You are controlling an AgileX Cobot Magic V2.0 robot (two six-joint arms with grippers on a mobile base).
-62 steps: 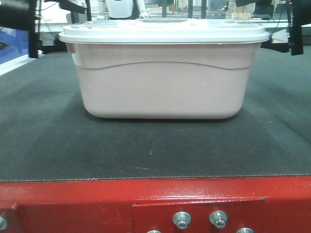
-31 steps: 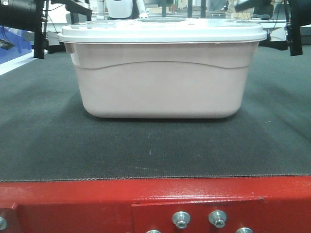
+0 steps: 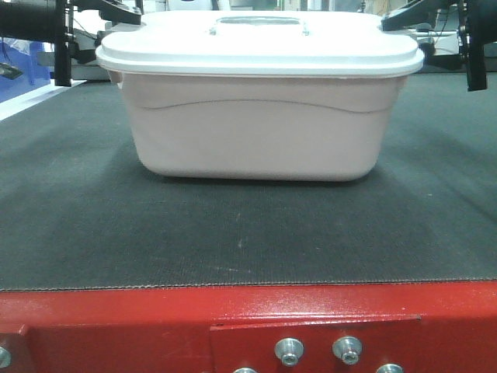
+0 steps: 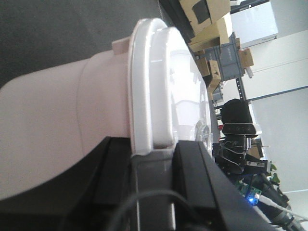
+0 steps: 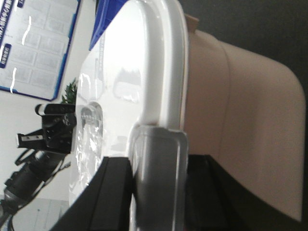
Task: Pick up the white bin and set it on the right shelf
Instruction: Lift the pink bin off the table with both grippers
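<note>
Squarely broadside, upright white bin (image 3: 260, 124), long axis left to right.

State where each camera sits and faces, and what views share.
Front-facing: low at the red table edge, facing the white bin's long side; dark arm parts in upper corners.
Left wrist: behind the left gripper, looking along the bin's lid; its black fingers flank the rim.
Right wrist: behind the right gripper, the same from the opposite end.
Shared: all show the bin; each wrist view catches the other arm beyond.
</note>
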